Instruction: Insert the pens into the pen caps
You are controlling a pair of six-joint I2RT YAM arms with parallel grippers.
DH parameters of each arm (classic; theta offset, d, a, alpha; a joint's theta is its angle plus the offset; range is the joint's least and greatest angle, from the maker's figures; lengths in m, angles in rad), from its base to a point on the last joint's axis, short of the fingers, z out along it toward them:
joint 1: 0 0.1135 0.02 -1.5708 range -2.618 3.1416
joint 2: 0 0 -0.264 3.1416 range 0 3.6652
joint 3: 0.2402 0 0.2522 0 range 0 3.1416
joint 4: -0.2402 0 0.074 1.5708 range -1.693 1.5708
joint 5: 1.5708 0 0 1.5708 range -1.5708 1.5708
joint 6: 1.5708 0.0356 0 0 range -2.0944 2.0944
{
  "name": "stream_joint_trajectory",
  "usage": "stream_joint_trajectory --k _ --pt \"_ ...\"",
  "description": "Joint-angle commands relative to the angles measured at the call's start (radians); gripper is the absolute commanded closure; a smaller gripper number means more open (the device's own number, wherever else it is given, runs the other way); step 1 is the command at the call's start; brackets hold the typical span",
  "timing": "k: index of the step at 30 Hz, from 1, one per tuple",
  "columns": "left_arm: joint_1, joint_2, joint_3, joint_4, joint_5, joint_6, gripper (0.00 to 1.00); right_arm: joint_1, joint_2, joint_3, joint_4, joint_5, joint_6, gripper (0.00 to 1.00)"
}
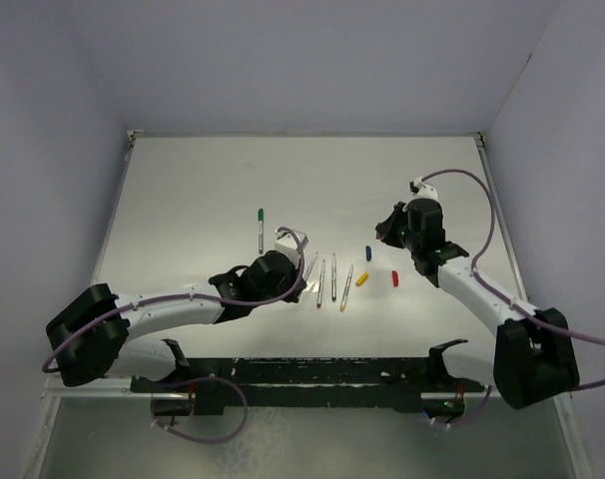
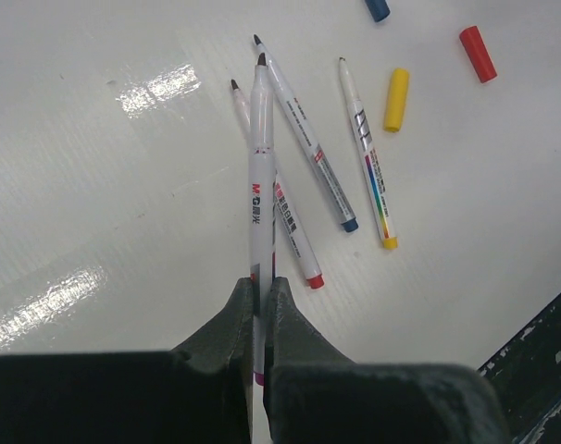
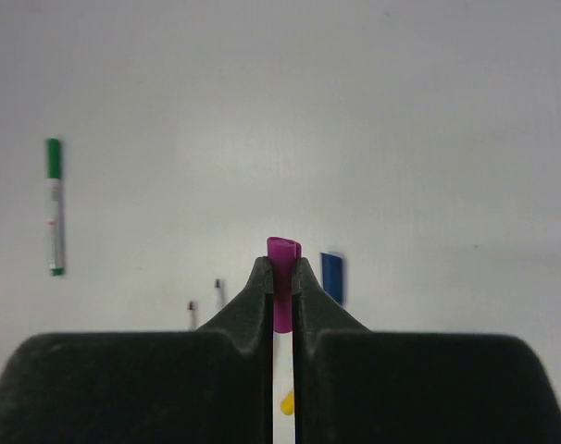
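My left gripper (image 2: 261, 291) is shut on a silver-grey pen (image 2: 259, 166) with a magenta end, tip pointing away, held just above the table (image 1: 183, 200). Three uncapped pens lie beneath it: red-ended (image 2: 297, 242), blue-ended (image 2: 308, 148) and yellow-ended (image 2: 366, 153). My right gripper (image 3: 282, 273) is shut on the magenta cap (image 3: 282, 254), held above the table right of the pens (image 1: 387, 228). The blue cap (image 1: 368, 253), yellow cap (image 1: 362, 279) and red cap (image 1: 394, 278) lie loose between the arms. A pen wearing the green cap (image 1: 261, 231) lies to the far left.
A black rail (image 1: 312, 374) runs along the near table edge between the arm bases. White walls (image 1: 302, 60) close in the far side and both sides. Purple cables (image 1: 482, 215) loop off both arms.
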Motion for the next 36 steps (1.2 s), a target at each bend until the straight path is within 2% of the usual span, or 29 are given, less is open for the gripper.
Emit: stream_joint_trajectory --k 1,7,17,25,36 --pt "-0.002 -0.062 -0.063 0.202 0.059 -0.018 1.0 0.002 -0.134 -0.059 0.254 -0.146 0.006 1.0" --pt "-0.002 -0.122 -0.174 0.461 0.126 -0.042 1.0 0.002 -0.23 -0.123 0.452 -0.298 0.083 1.0" --pt "-0.002 -0.089 -0.147 0.604 0.21 -0.025 1.0 0.005 -0.21 -0.194 0.79 -0.515 0.241 1.0" --pt "0.001 -0.051 -0.12 0.693 0.249 -0.024 1.0 0.005 -0.196 -0.231 0.927 -0.593 0.302 1.0" --pt "0.001 -0.05 -0.109 0.752 0.234 -0.016 1.0 0.005 -0.159 -0.239 1.024 -0.643 0.362 1.0"
